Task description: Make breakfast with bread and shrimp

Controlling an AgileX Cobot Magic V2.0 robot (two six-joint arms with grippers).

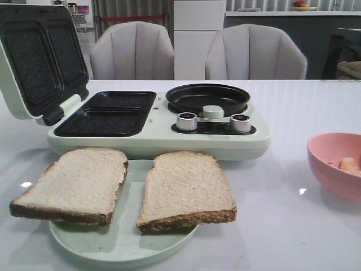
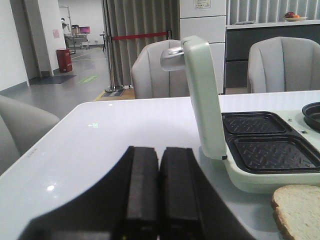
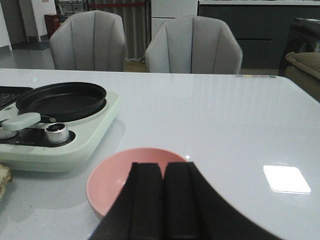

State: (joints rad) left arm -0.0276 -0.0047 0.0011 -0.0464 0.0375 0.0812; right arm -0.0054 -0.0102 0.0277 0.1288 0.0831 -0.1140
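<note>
Both grippers have their jaws nearly closed with nothing between them. The left gripper (image 2: 159,192) hovers over bare table (image 2: 100,135); the open sandwich maker (image 2: 260,150) sits ahead and to its right, one bread slice (image 2: 299,210) just beside it. The right gripper (image 3: 162,200) hangs above a pink bowl (image 3: 112,182) holding shrimp (image 1: 348,164). Both bread slices (image 1: 127,186) lie side by side on a pale plate (image 1: 113,245).
</note>
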